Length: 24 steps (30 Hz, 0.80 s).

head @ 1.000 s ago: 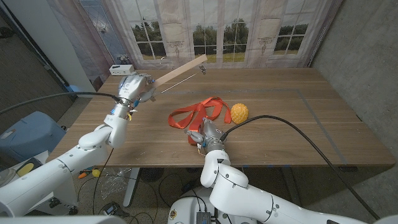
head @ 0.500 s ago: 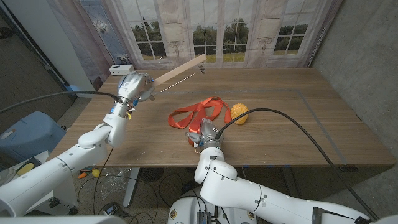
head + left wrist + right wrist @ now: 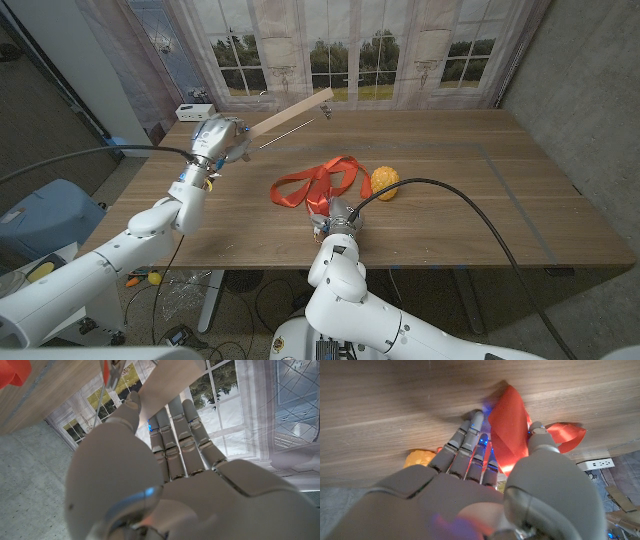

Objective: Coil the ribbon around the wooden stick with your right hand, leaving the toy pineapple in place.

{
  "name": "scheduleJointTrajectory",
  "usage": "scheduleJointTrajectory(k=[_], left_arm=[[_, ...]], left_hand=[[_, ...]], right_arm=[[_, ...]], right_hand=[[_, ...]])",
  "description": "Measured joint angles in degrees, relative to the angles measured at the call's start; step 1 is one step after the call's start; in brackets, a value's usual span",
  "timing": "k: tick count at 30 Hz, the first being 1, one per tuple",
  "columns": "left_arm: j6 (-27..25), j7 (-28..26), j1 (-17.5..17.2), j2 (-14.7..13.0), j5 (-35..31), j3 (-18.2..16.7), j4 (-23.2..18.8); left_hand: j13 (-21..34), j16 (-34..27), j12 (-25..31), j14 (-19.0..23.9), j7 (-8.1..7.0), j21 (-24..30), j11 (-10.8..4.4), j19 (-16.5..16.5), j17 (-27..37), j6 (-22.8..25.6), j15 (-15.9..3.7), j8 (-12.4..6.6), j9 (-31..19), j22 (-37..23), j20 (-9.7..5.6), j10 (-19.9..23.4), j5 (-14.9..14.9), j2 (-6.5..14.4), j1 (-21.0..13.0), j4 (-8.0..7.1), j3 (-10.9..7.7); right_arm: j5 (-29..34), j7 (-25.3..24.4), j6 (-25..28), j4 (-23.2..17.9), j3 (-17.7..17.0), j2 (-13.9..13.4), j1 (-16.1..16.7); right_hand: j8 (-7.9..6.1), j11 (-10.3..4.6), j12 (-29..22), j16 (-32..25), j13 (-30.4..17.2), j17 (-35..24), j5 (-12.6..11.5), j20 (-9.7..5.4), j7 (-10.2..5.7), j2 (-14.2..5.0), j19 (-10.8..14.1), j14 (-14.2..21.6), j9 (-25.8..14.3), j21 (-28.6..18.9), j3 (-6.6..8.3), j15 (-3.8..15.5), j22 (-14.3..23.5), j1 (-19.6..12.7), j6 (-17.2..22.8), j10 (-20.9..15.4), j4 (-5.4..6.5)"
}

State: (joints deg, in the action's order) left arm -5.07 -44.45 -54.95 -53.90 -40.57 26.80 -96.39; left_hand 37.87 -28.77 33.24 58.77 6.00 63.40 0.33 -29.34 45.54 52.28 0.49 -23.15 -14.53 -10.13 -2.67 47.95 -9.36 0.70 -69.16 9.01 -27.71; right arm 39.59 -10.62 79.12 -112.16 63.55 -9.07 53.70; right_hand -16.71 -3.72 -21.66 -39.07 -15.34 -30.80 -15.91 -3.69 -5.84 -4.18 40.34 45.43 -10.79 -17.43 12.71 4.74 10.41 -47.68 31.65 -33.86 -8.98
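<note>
The red ribbon (image 3: pixel 312 182) lies in loose loops on the wooden table (image 3: pixel 470 190), with the yellow toy pineapple (image 3: pixel 385 181) just to its right. My right hand (image 3: pixel 335 214) is at the ribbon's near end. In the right wrist view a fold of the ribbon (image 3: pixel 510 422) runs up between that hand's thumb and its fingers (image 3: pixel 470 447), which are closing on it; the pineapple (image 3: pixel 417 458) sits beyond them. My left hand (image 3: pixel 215 140) holds the wooden stick (image 3: pixel 295 107) above the table's back left, slanting up to the right. The stick (image 3: pixel 160 385) shows gripped in the left wrist view.
A thin metal rod with a clip (image 3: pixel 292 130) hangs from the stick's far end. A small white box (image 3: pixel 195 109) sits at the back left edge. A black cable (image 3: pixel 470 200) arcs over the table's right front part. Windows and curtains stand behind.
My right hand has edged slightly right and forward to the ribbon's near end, and its forearm has swung in under it. The left hand, stick and pineapple have stayed put.
</note>
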Motion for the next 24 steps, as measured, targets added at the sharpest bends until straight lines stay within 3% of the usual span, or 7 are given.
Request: scheduleJointTrajectory(k=[1, 2, 3, 5, 9, 14, 24], left_arm=[[0.0, 0.0, 0.0, 0.0, 0.0, 0.0, 0.0], [0.0, 0.1, 0.0, 0.0, -0.1, 0.0, 0.0], [0.0, 0.1, 0.0, 0.0, -0.1, 0.1, -0.1], [-0.2, 0.1, 0.0, 0.1, -0.2, 0.1, -0.2], [-0.7, 0.2, 0.0, 0.1, -0.3, 0.1, -0.6], [-1.4, 0.4, -0.4, 0.0, -0.5, 0.1, -1.3], [-2.8, 0.8, -1.4, -0.2, -0.8, -0.2, -2.7]], left_hand=[[0.0, 0.2, 0.0, 0.0, 0.0, 0.0, 0.0, 0.0, 0.0, 0.0, 0.0, 0.02, 0.0, 0.0, 0.0, 0.0, 0.0, 0.0, 0.0, 0.0, 0.0], [0.0, 0.4, -0.1, 0.0, 0.0, 0.0, 0.0, 0.0, 0.0, 0.0, 0.0, 0.03, 0.0, 0.0, 0.0, 0.0, 0.0, 0.0, 0.0, 0.0, 0.0], [0.0, 0.5, -0.1, 0.0, 0.0, 0.0, 0.0, 0.0, 0.0, 0.0, 0.0, 0.03, 0.0, 0.0, 0.0, 0.0, 0.0, 0.0, 0.0, 0.0, 0.0], [0.1, 0.6, -0.1, 0.0, 0.0, 0.0, 0.0, 0.0, 0.3, 0.0, 0.0, 0.16, 0.0, 0.0, 0.0, 0.0, 0.0, 0.0, 0.0, 0.0, 0.0], [0.1, 0.6, -0.1, 0.0, 0.0, 0.0, 0.0, 0.0, 0.3, 0.0, 0.0, 0.21, -0.2, 0.0, 0.0, 0.0, 0.0, 0.0, 0.0, 0.01, -0.01], [0.1, 0.7, -0.1, 0.0, 0.0, 0.0, 0.0, 0.4, 0.3, 0.0, -0.01, 0.12, -0.2, 0.0, -0.01, 0.0, 0.0, -0.2, -0.2, 0.01, -0.01], [0.4, 1.5, -0.1, 0.4, 0.0, 0.4, -0.02, 0.5, 0.6, 0.0, -0.02, -0.03, -0.2, 0.0, -0.1, 0.0, 0.0, -0.2, -0.2, 0.02, -0.02]], right_arm=[[0.8, 0.2, -0.1, 0.0, -0.1, 0.0, 0.2], [2.1, 0.4, -0.3, 0.0, -0.1, 0.0, 0.6], [3.1, 0.4, -0.7, 0.0, -0.2, -0.1, 0.9], [4.1, -0.2, -1.1, -0.2, -0.4, -0.5, 1.3], [4.6, -2.3, -2.3, -0.5, -0.7, -1.3, 2.0], [3.7, -7.7, -5.5, -0.7, -1.5, -2.6, 3.3], [-0.4, -22.1, -15.7, -0.1, -5.3, -3.9, 7.7]], right_hand=[[-0.42, -0.04, -1.2, -1.6, -0.4, -1.4, 0.3, -0.52, 0.34, -0.75, 0.5, 1.7, 0.0, -4.8, 0.2, 0.41, 0.0, -1.4, 2.6, -2.6, -0.2], [-0.8, -0.01, -2.3, -2.8, -0.8, -2.6, 0.6, -0.61, 0.85, -1.28, 2.0, 3.3, 0.0, -10.4, 0.45, 0.82, 3.9, -2.6, 5.1, -5.1, -0.25], [-0.97, 0.05, -3.2, -3.7, -1.0, -3.5, 0.9, -0.37, 1.19, -1.93, 2.9, 4.2, 0.0, -12.3, 0.68, 1.24, 5.9, -3.2, 6.9, -7.1, -0.25], [-1.05, 0.35, -4.7, -4.6, -1.5, -4.9, 1.3, 1.83, 1.6, -2.39, 5.1, 5.5, 0.2, -14.0, 1.57, 1.8, 6.9, -5.0, 10.1, -10.0, -0.42], [-2.24, 1.07, -6.9, -5.3, -2.4, -6.9, 3.1, 1.99, 2.26, -2.67, 5.1, 6.8, 0.2, -15.4, 4.0, 2.49, 7.3, -5.8, 10.8, -14.2, -0.52], [-2.76, 2.62, -9.0, -6.8, -3.4, -9.4, 4.7, 1.76, 3.38, -2.28, 2.9, 8.2, 0.1, -16.3, 4.26, 2.67, 7.6, -6.2, 11.9, -16.0, -0.75], [-2.42, 3.62, -13.4, -11.1, -4.3, -15.6, 5.6, 1.98, 5.23, -0.65, 2.8, 11.2, -0.2, -19.7, 5.6, 3.7, 8.4, -7.8, 13.7, -17.0, -0.81]])
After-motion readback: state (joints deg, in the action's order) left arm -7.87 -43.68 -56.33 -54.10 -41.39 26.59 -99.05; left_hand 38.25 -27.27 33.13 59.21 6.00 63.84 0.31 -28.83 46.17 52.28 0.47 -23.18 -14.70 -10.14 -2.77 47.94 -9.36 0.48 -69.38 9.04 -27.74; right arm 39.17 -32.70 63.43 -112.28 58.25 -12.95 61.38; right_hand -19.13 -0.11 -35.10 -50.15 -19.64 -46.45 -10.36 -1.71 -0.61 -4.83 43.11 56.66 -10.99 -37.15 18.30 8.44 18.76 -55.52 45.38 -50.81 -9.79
